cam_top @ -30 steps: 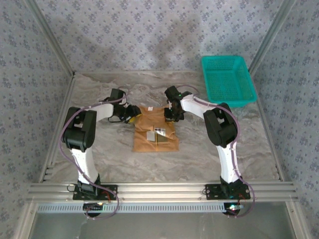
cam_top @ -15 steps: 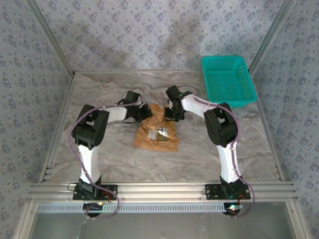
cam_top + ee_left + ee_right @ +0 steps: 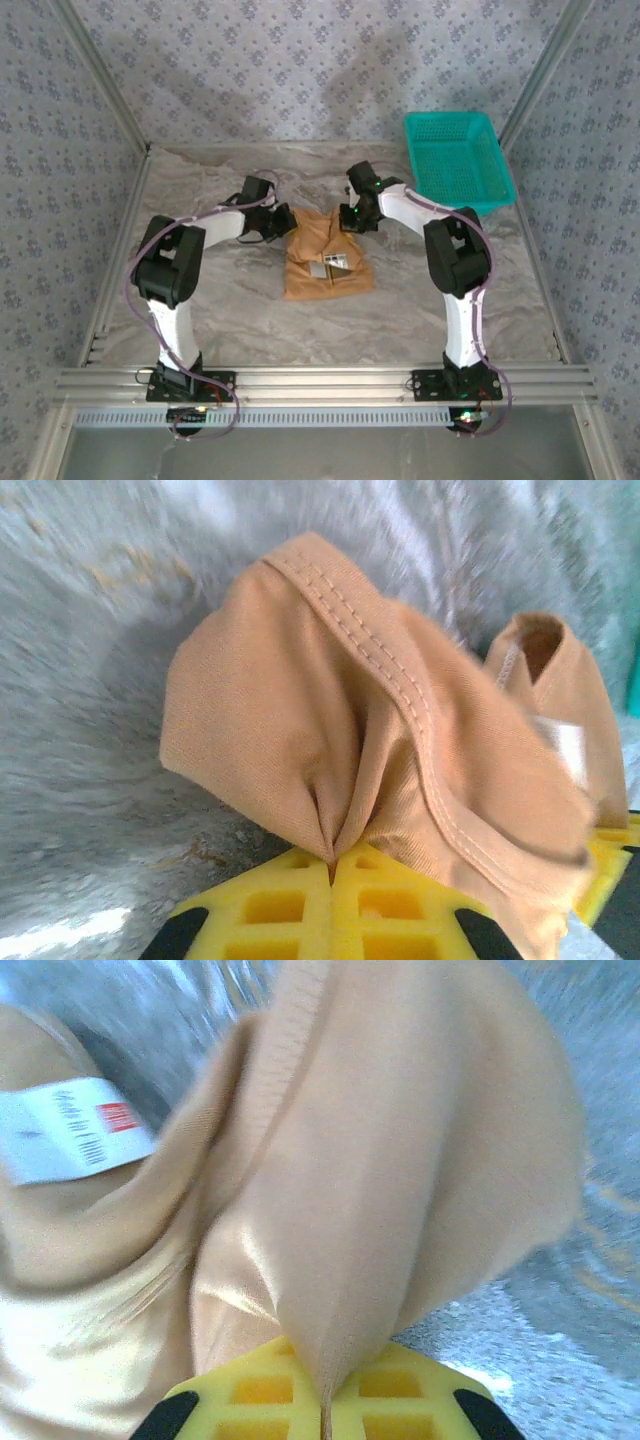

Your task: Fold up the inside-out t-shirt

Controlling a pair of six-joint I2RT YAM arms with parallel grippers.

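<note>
Cloth is bunched in both hands. The t-shirt (image 3: 310, 280) lies folded into a small tan packet near the middle of the surface (image 3: 220, 310), a little toward the far edge, with its far end drawn up at two corners. The left hand (image 3: 284, 222) is at the packet's far left corner. In its wrist view the yellow pads (image 3: 310, 875) are pressed together on a pleat of hemmed cloth that rises from between them. The right hand (image 3: 350, 216) is at the far right corner. Its pads (image 3: 300, 1412) likewise pinch a fold of the shirt, which billows up above them. A white label (image 3: 68, 1130) with a red mark sits on the cloth to the left of that fold. From above, a small pale patch (image 3: 330, 263) shows on top of the packet. A teal basket (image 3: 457, 160) stands at the far right corner of the surface, well apart from the shirt.
</note>
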